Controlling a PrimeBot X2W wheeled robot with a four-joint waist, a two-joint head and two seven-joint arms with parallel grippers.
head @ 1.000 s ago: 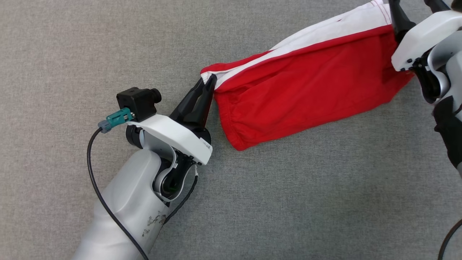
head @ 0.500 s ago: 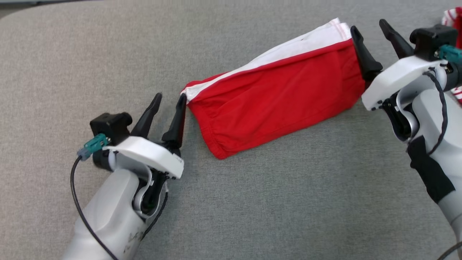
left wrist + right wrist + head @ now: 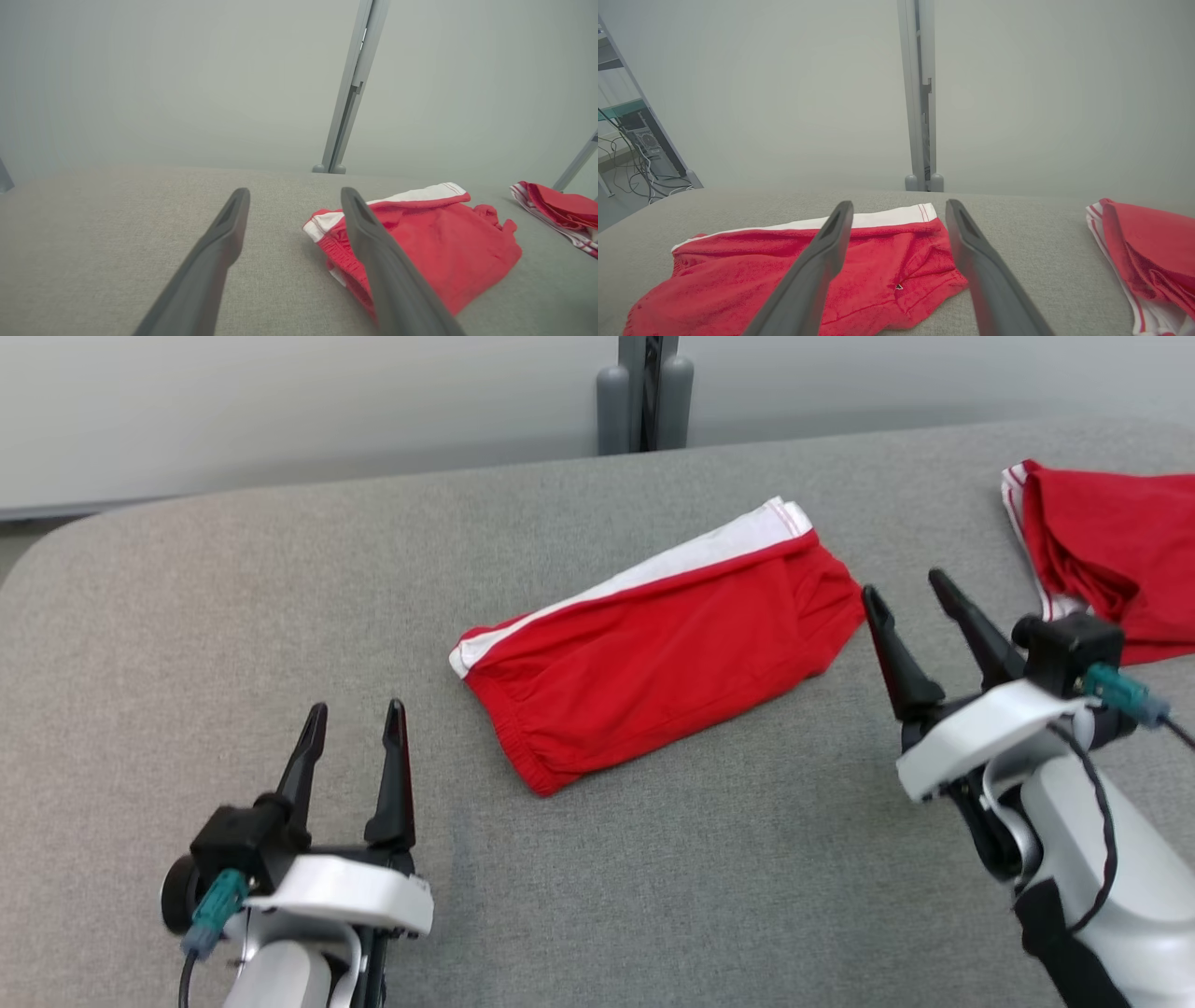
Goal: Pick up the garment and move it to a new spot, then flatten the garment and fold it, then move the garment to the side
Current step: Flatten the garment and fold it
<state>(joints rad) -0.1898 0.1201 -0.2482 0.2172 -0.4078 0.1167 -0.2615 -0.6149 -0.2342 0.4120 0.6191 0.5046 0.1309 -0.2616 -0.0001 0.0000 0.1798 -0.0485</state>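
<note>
Garment (image 3: 653, 663): red cloth with a white band along its far edge, folded into a long rectangle. It lies flat near the middle of the table (image 3: 653, 896), slanted, with its left end nearer the robot than its right end.
Garment, position relative to the arms: between the two claws, held by neither.
Left claw (image 3: 357, 706): at the lower left of the head view, fingers spread apart with nothing between them, pointing away from the robot. It is apart from the garment's left end, with bare table between.
Left wrist view: the two dark fingers frame the bare table; the right finger (image 3: 373, 252) crosses in front of the garment's near end (image 3: 430, 238).
Right claw (image 3: 903, 581): at the right of the head view, fingers spread apart and gripping nothing. The tip of its left finger is just beside the garment's right end.
Right wrist view: the garment (image 3: 738, 266) lies beyond and below the open fingers, white band farthest away.
Second garment (image 3: 1111, 541): red with white striped trim, bunched at the table's far right edge, well apart from the folded one.
Table: covered in grey fabric, with a rounded far left corner.
Post (image 3: 644, 392): grey and upright, behind the table's far edge, against a pale wall.
</note>
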